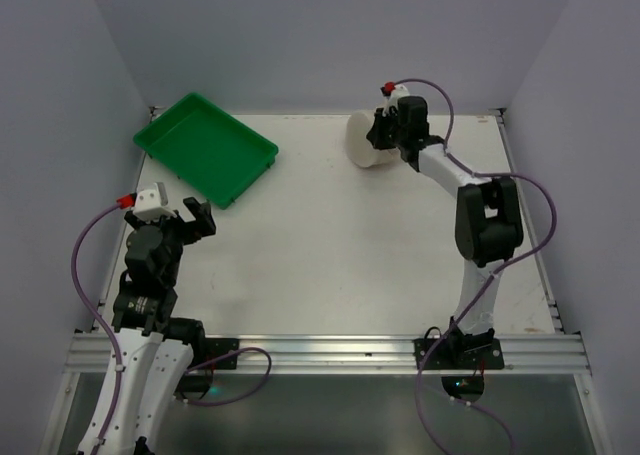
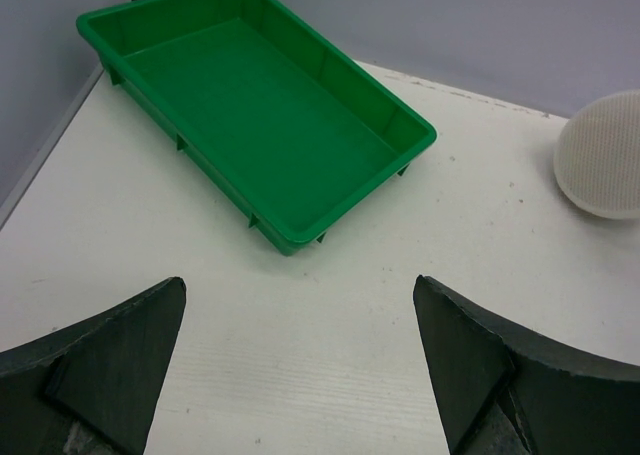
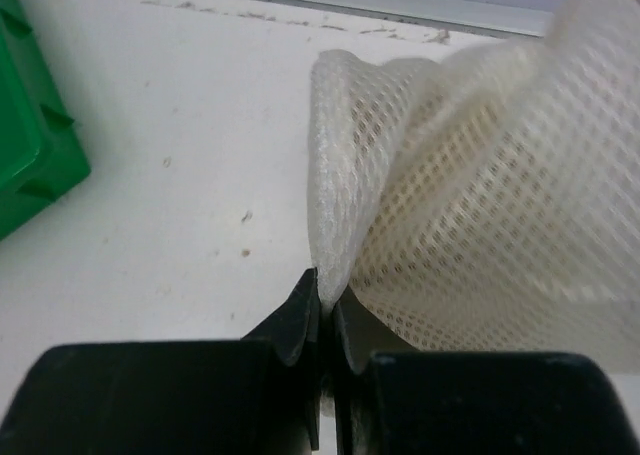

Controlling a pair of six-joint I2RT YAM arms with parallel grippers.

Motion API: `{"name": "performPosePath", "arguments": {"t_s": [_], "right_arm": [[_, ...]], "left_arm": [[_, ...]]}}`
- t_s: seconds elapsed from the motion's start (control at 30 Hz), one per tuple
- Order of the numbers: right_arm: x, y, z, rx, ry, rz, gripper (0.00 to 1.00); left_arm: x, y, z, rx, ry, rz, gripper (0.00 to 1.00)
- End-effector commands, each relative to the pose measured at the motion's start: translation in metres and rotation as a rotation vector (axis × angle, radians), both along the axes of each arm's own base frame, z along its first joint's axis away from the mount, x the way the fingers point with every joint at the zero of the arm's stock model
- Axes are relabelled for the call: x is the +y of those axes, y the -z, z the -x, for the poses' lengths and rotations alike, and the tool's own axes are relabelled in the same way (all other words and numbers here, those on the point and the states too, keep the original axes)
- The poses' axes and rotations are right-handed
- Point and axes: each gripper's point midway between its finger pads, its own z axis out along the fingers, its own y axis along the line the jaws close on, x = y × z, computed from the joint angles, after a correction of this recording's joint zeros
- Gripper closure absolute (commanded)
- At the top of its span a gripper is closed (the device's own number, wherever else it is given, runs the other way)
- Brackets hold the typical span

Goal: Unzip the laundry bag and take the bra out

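Note:
The cream-white mesh laundry bag (image 1: 366, 141) sits at the back of the table, right of centre, and shows at the right edge of the left wrist view as a pale mesh dome (image 2: 603, 155). My right gripper (image 1: 380, 127) is at the bag's right side, shut on a pinched fold of the bag's mesh (image 3: 340, 215), its tips (image 3: 327, 293) closed together on the fabric. My left gripper (image 1: 190, 215) hovers wide open over the left part of the table, nothing between its fingers (image 2: 460, 355). The bra, the zip and the lid drawing are hidden.
A green rectangular tray (image 1: 205, 147) lies at the back left, empty (image 2: 260, 115); its corner shows at the left of the right wrist view (image 3: 30, 145). Grey walls close in the table on three sides, with a metal rail (image 1: 330, 353) at the near edge.

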Motion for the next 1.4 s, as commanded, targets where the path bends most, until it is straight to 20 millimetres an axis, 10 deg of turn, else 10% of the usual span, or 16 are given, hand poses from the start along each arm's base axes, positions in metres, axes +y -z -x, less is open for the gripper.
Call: {"name": "performPosePath", "arguments": {"t_s": [0.0, 0.3, 0.5, 0.67, 0.7, 0.8, 1.0, 1.13, 1.37], "right_arm": [[-0.005, -0.061, 0.037, -0.189, 0.046, 0.208, 1.00], [0.002, -0.040, 0.176, -0.233, 0.090, 0.623, 1.00], [0.052, -0.003, 0.264, -0.117, -0.125, 0.611, 0.98], [0.118, -0.004, 0.351, 0.043, -0.438, 0.273, 0.58], [0.122, -0.011, 0.358, 0.053, -0.463, 0.237, 0.32], [0.117, -0.043, 0.361, 0.037, -0.441, 0.189, 0.10], [0.059, -0.075, 0.330, -0.008, -0.134, 0.146, 0.08], [0.008, -0.037, 0.324, 0.140, 0.105, 0.083, 0.09], [-0.015, 0.005, 0.328, 0.232, 0.204, 0.004, 0.11]], "left_arm": [[-0.004, -0.009, -0.002, -0.044, 0.027, -0.004, 0.00], [-0.008, -0.011, 0.002, -0.055, 0.046, 0.012, 0.00], [-0.011, -0.010, 0.002, -0.052, 0.059, 0.017, 0.00], [-0.013, -0.009, 0.002, -0.047, 0.071, 0.017, 0.00], [-0.013, -0.009, 0.002, -0.047, 0.075, 0.016, 0.00], [-0.013, -0.009, 0.002, -0.046, 0.075, 0.016, 0.00], [-0.013, -0.008, 0.002, -0.041, 0.073, 0.014, 0.00], [-0.013, -0.007, 0.002, -0.040, 0.072, 0.014, 0.00], [-0.015, -0.004, 0.000, -0.030, 0.087, 0.015, 0.00]]}}
